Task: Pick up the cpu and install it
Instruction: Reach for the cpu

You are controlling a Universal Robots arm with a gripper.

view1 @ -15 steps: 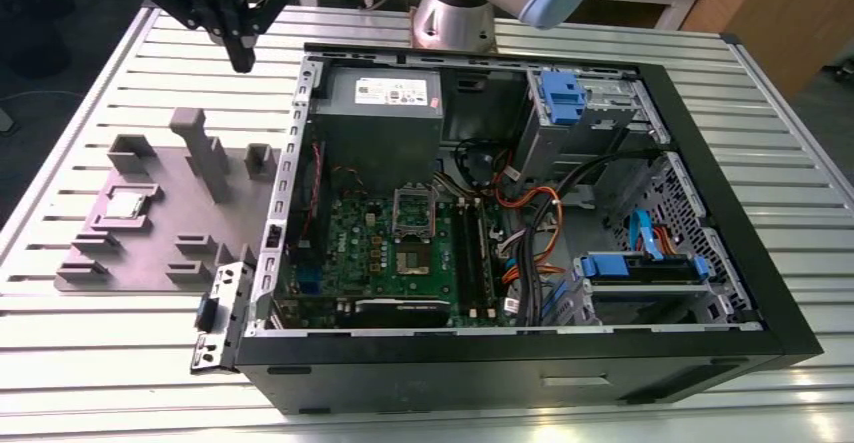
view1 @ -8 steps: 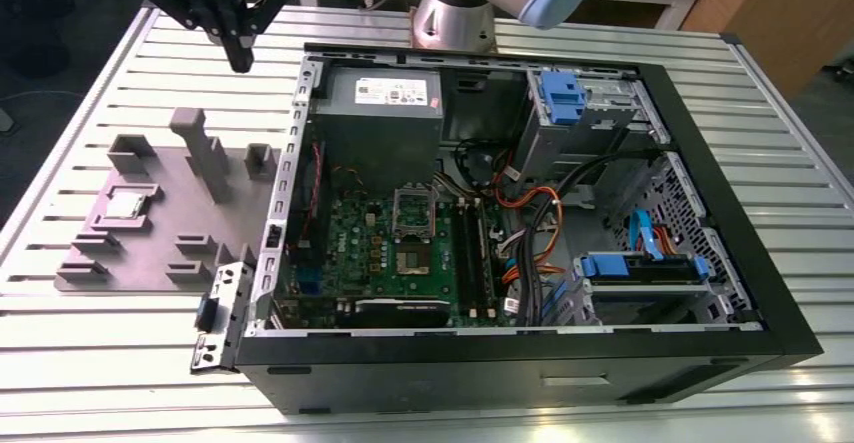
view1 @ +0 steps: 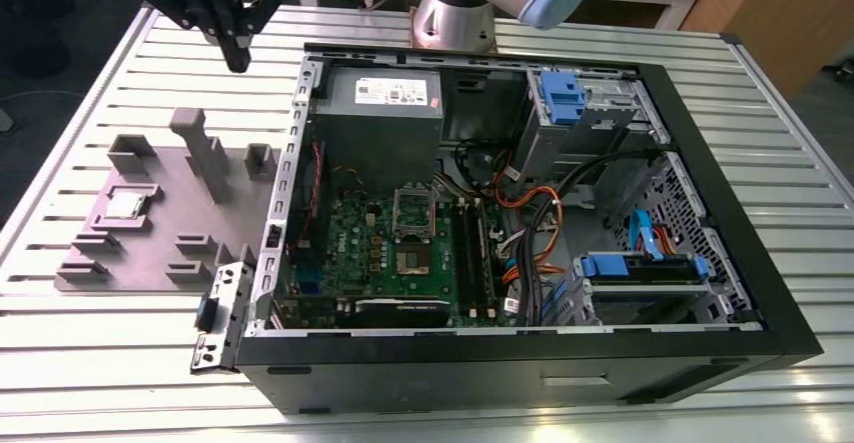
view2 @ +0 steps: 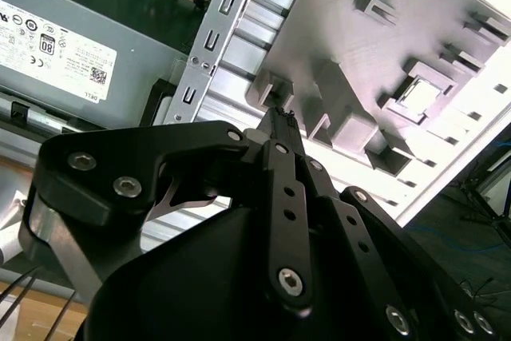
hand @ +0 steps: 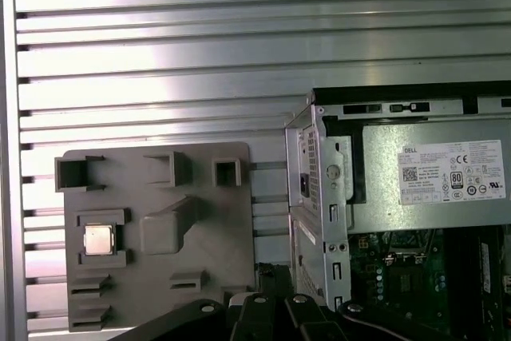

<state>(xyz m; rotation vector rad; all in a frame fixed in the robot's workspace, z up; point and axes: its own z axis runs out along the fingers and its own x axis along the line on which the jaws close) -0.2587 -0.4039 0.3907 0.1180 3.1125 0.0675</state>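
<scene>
The cpu is a small silvery square lying flat in a recess of the grey holder plate, on the table at the exterior view's left of the open computer case. It shows in both wrist views too, cpu and cpu. My gripper hangs high above the table beyond the plate's far end, well apart from the cpu, its black fingers pressed together with nothing between them. The green motherboard lies inside the case, with its socket showing.
The black case lies open on the slatted metal table. A grey power supply, cables and blue drive brackets crowd its inside. Upright posts rise from the holder plate near the cpu.
</scene>
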